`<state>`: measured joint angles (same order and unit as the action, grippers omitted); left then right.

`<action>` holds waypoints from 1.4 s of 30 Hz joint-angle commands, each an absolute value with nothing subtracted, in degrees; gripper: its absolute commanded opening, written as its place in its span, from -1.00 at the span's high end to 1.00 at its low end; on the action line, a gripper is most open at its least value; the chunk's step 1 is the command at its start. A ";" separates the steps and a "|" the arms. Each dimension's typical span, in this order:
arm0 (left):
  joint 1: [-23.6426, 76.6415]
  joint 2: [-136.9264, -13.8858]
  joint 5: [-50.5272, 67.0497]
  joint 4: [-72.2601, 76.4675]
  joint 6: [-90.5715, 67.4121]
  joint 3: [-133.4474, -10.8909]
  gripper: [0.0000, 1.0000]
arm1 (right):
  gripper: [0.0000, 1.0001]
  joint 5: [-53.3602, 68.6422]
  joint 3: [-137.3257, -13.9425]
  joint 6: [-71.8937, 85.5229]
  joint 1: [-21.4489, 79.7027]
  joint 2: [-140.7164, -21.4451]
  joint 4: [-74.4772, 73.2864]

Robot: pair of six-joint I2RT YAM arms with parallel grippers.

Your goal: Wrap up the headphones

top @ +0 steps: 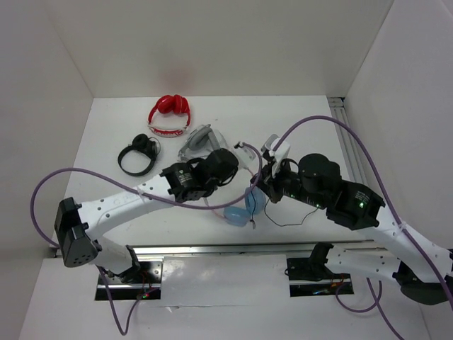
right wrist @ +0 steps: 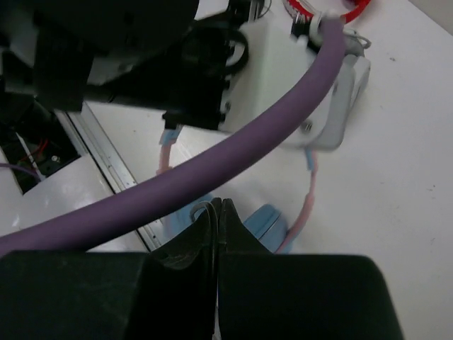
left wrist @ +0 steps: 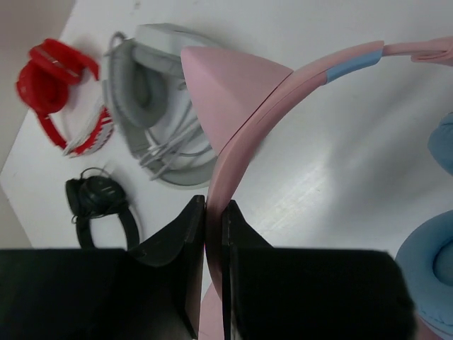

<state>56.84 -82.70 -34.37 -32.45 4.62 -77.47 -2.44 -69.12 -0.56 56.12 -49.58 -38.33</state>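
The headphones (top: 238,214) have light blue ear cups, a pink headband (left wrist: 244,134) and a pink cat ear (left wrist: 228,88). My left gripper (left wrist: 214,207) is shut on the headband, which runs up between its jaws. One blue ear cup (left wrist: 433,265) shows at the lower right of the left wrist view. My right gripper (right wrist: 218,205) sits just right of the ear cups (right wrist: 267,222), shut, with the thin black cable (right wrist: 203,210) pinched at its tips. The slack cable (top: 287,224) trails on the table under the right arm.
Red headphones (top: 170,115), grey headphones (top: 200,139) and a black pair (top: 138,154) lie at the back left of the white table. The left arm's purple hose (right wrist: 212,177) crosses the right wrist view. A metal rail (top: 233,248) runs along the near edge. White walls surround the table.
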 commanded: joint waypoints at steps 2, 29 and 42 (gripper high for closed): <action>61.25 -81.04 -25.95 -30.05 6.86 -76.21 1.00 | 1.00 -10.07 -70.14 -1.94 56.43 -48.17 -38.15; 69.26 -63.20 -8.80 -33.76 5.27 -79.80 1.00 | 1.00 -38.58 -62.50 5.89 56.95 -47.82 -32.44; 69.26 -54.06 -6.67 -29.72 0.36 -82.62 1.00 | 1.00 -35.95 -56.52 9.40 56.95 -48.35 -25.23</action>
